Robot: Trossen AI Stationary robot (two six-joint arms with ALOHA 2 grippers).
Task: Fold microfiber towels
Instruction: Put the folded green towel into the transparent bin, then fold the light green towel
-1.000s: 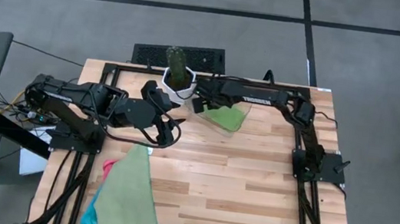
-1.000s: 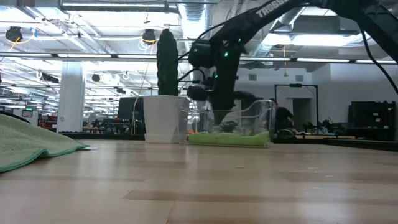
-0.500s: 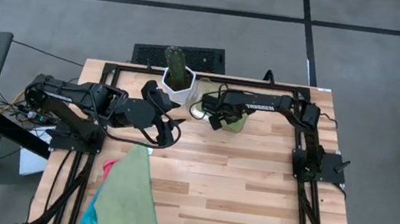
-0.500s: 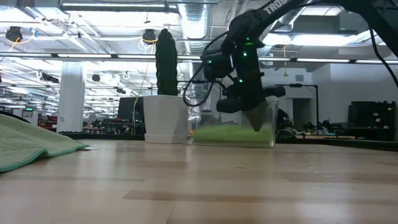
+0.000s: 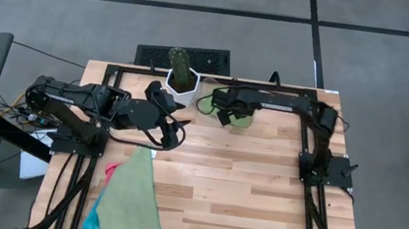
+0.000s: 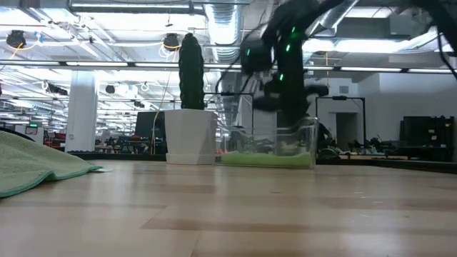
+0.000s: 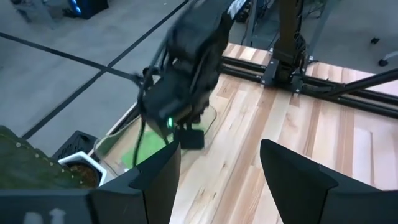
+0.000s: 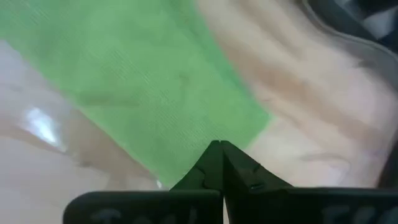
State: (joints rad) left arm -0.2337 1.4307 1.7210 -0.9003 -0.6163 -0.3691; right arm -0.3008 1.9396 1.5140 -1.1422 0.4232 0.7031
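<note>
Right end effector (image 5: pixel 226 116), fingers together and holding nothing, hangs above the clear tray (image 6: pixel 303 135) at the bench's (image 5: pixel 255 208) 12 o'clock edge; 1 folded light green towel (image 8: pixel 155 93) lies in that tray. Left end effector (image 5: pixel 176 133), fingers apart and empty, waits at 10 o'clock beside the potted cactus (image 5: pixel 182 70). The unfolded towels (image 5: pixel 128 199), green over turquoise and pink, lie at 7 o'clock.

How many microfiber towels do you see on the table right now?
4: a folded green towel in the clear tray; a green towel spread at front left over a turquoise towel and pink towel. More may be hidden.
</note>
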